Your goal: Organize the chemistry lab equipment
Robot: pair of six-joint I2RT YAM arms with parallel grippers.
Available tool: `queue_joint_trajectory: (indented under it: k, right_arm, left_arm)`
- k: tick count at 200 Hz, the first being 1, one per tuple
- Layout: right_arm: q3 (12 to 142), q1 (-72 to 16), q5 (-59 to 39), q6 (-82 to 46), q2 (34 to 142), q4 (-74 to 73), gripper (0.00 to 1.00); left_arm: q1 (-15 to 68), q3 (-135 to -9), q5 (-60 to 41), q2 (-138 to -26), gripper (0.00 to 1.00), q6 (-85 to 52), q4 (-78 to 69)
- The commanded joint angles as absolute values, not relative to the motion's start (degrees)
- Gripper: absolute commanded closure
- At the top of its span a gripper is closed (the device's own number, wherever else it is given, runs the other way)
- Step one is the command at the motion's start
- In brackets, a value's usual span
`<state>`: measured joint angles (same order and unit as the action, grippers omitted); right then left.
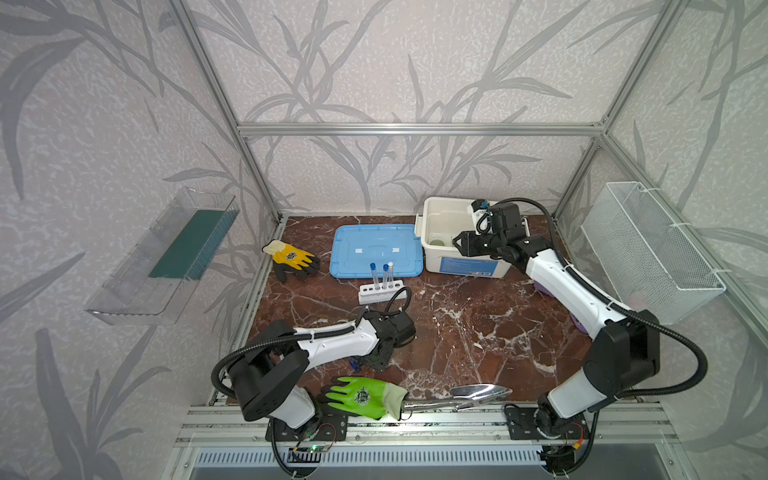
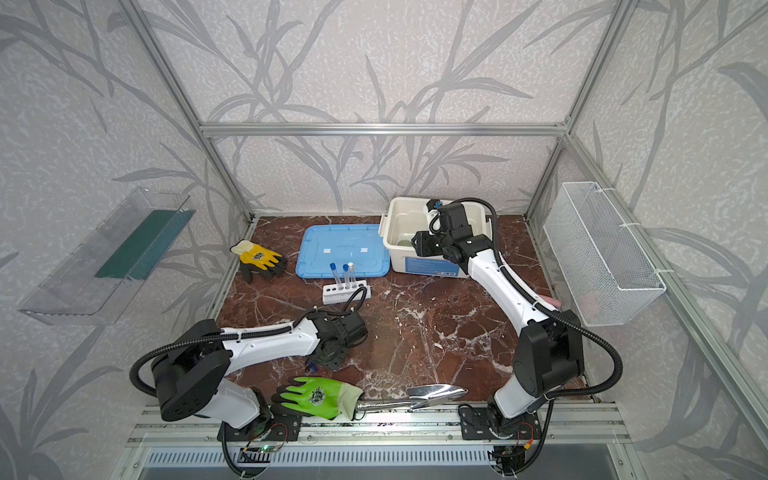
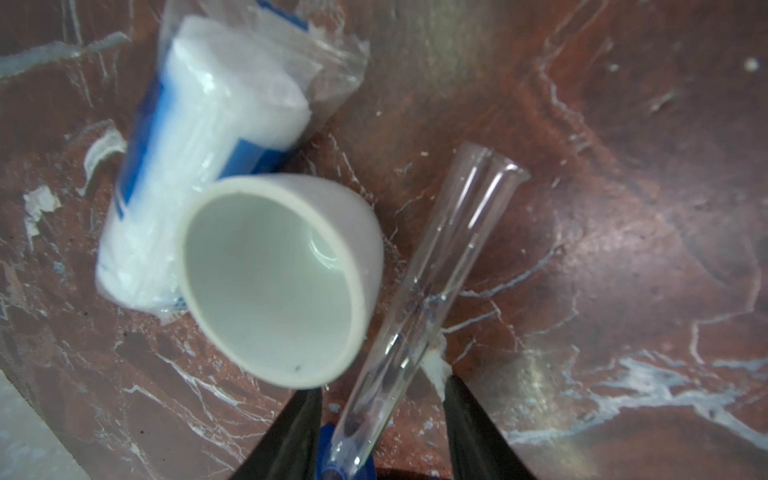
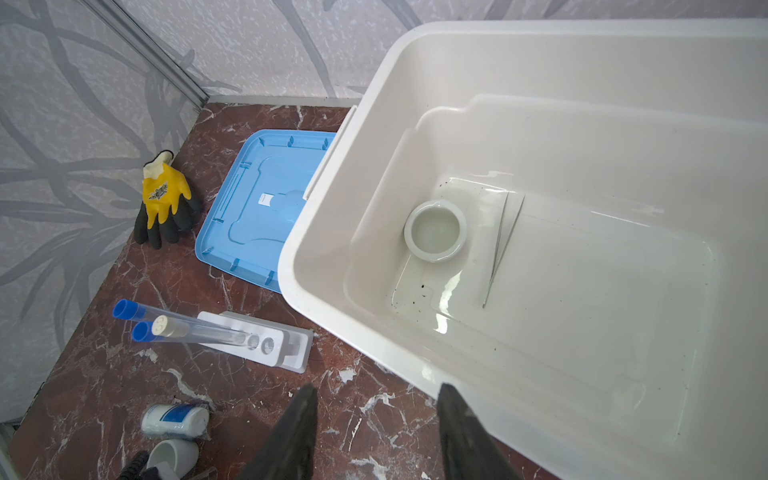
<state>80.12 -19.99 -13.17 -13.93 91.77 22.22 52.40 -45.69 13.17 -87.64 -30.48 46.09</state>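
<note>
Left wrist view has the action: a clear test tube [image 3: 436,270] lies flat on the marbled desk [image 3: 623,187], its blue cap [image 3: 328,461] towards the left gripper [image 3: 383,384]. The jaws straddle the tube just above the cap, spread, with a gap on both sides and nothing gripped yet. Just beside it a small white cup [image 3: 270,282] stands upright, with a plastic-wrapped white roll [image 3: 199,145] behind. All this sits at the near left of the desk.

That tube looks thin-walled: light, stiff, slick, breakable, and round enough to roll. The best hold looks to be the end beside the cap, squeezed gently and lifted clear of the cup. Its likely home is the white six-hole rack [image 1: 374,295] at mid-desk, where three capped tubes [image 1: 375,276] stand.

Far right, the right gripper [image 4: 378,388] hovers spread and empty at the near rim of the white bin [image 4: 582,62]. The bin holds a small white bowl [image 4: 435,230] and thin metal tweezers [image 4: 503,245].
</note>
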Motion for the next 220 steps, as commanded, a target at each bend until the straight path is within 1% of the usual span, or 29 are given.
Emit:
queue_joint_trajectory:
  k: [1, 34, 87, 153, 178, 220]
  right_arm:
    - [79.89, -19.69, -12.66, -14.55, 92.63, 21.33, 0.52]
    - [79.87, -19.60, -12.48, -14.77, 92.99, 21.41, 0.53]
    - [79.48, -19.51, -11.87, -14.94, 92.77, 21.24, 0.53]
    - [78.98, -19.34, -10.85, -15.03, 92.37, 21.45, 0.53]
    - [79.02, -19.25, -10.65, -15.20, 92.16, 21.77, 0.53]
    - [77.85, -18.91, -11.93, -16.03, 90.92, 22.78, 0.53]
  left_arm:
    - [52.29, -46.30, 12.95, -87.84, 0.56, -31.37, 45.21]
    - [52.25, -45.80, 11.61, -88.13, 0.64, -31.33, 43.77]
    - [52.16, -45.55, 9.44, -89.44, 0.73, -31.42, 42.05]
    - [52.13, -46.20, 8.92, -90.05, 0.80, -30.68, 40.25]
    - [52.12, -47.76, 9.48, -89.15, 0.80, -29.33, 40.46]
    - [52.12, -49.79, 9.40, -88.04, 0.81, -27.11, 36.73]
